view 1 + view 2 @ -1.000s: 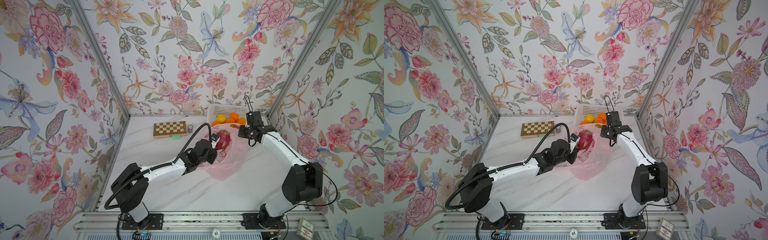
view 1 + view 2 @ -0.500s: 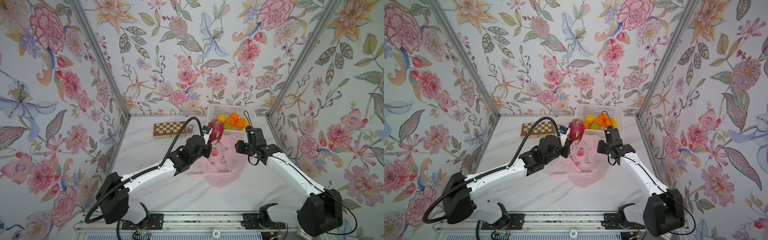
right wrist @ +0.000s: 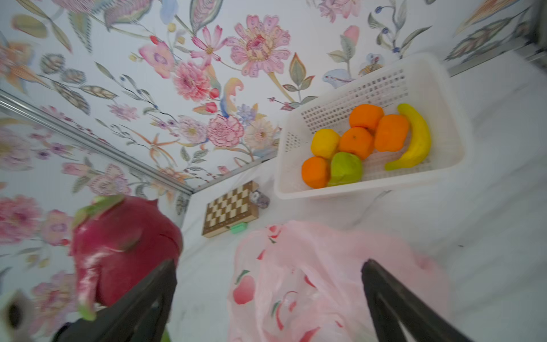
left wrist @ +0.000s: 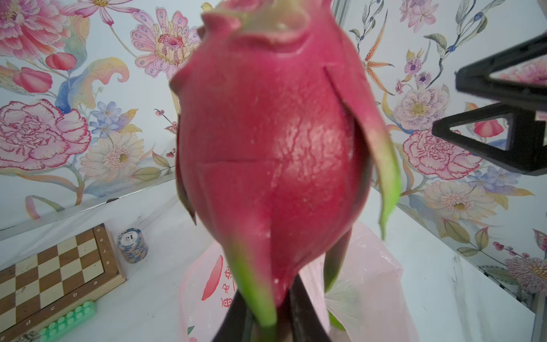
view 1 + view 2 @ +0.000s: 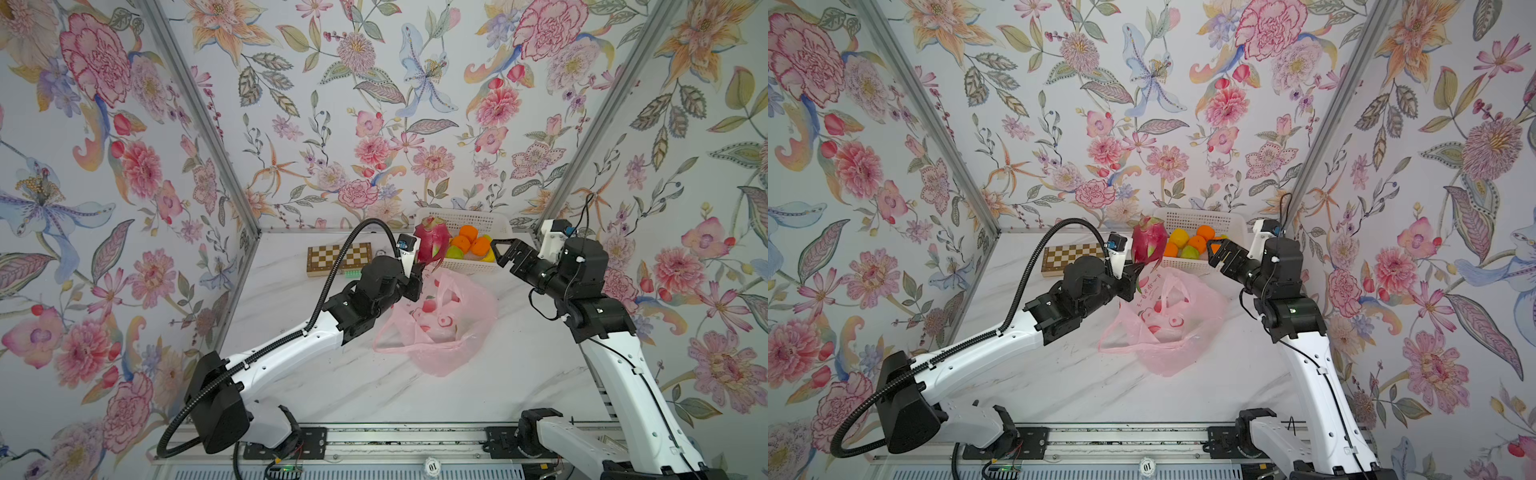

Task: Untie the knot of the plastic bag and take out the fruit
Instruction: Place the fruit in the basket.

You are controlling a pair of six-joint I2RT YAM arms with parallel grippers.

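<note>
— Where do we see the dragon fruit (image 5: 432,243)?
— Just above centre in both top views. Our left gripper (image 5: 419,272) pinches it at its lower end, above the pink plastic bag (image 5: 440,332) lying mid-frame.
— And our right gripper (image 5: 500,253)?
— Spread wide, holding nothing, right of centre beside the white basket (image 5: 465,218) of oranges (image 5: 469,232).

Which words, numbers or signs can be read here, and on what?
"10": round tag, upside down.
"6 7 8" and "a b c d": chessboard rim.
Poker chips: number too blurred to read.
Pink bag: red Chinese print, too creased and blurred to read.
</note>
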